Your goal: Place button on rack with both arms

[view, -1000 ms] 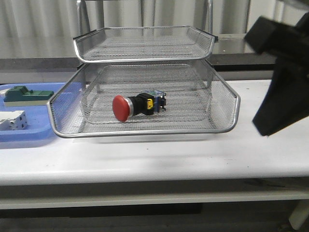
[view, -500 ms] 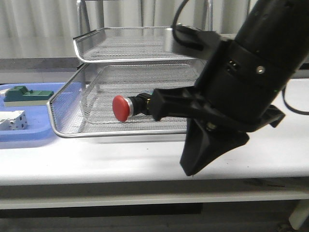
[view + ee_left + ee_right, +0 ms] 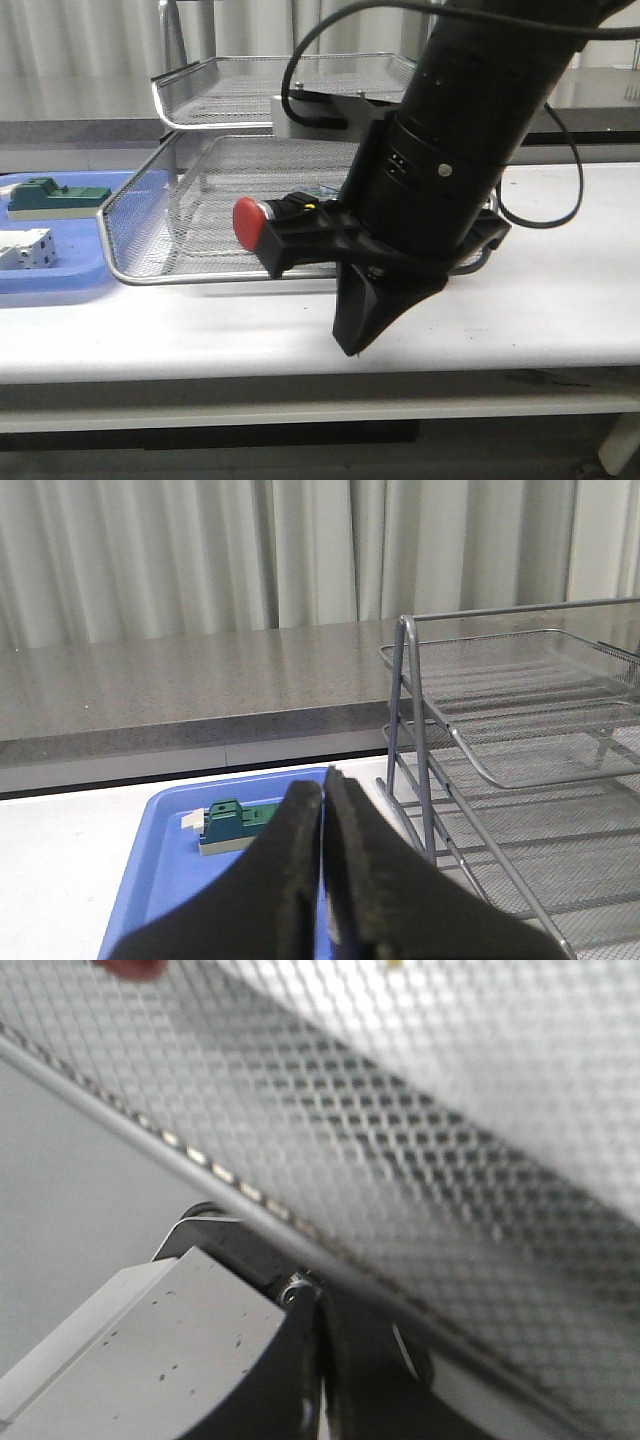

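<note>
The button (image 3: 254, 222) is seen lying in the lower tier of the rack (image 3: 300, 95) on the counter (image 3: 560, 290); a tray (image 3: 60, 280) lies left of it, and the right arm (image 3: 440, 170) is placed before it.

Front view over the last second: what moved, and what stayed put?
The right arm swept in from the right edge, leftward across the rack, now covering the button's black body. Nothing was grasped or released. Button, rack, blue tray and its blocks kept their places.
</note>
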You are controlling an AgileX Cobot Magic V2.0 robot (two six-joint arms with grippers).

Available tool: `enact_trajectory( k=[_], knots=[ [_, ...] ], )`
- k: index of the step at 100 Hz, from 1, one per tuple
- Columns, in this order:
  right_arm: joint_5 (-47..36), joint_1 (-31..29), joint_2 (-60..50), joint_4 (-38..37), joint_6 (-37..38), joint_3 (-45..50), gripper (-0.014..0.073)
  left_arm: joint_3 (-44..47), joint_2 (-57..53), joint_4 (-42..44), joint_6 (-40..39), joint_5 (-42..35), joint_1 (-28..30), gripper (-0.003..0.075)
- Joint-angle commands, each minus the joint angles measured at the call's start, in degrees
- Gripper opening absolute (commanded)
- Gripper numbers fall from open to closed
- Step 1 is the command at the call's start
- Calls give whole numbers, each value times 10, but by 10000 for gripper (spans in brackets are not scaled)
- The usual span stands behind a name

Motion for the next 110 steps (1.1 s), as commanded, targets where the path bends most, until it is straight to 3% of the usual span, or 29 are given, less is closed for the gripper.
enact_trajectory(
  k=[1,44,89,110],
  knots=[
    [-23,0,-21,-26,-7,-28,-66,-15,5,-6,-5,-44,3,4],
    [-19,-5,41,-107,-7,-112,-66,-15,5,-6,-5,-44,3,4],
    [-16,-88,110,-151,-7,-236,-66,-15,5,-6,-5,-44,3,4],
    [-11,-98,115,-151,-7,-247,-66,-15,5,-6,-5,-44,3,4]
  ],
)
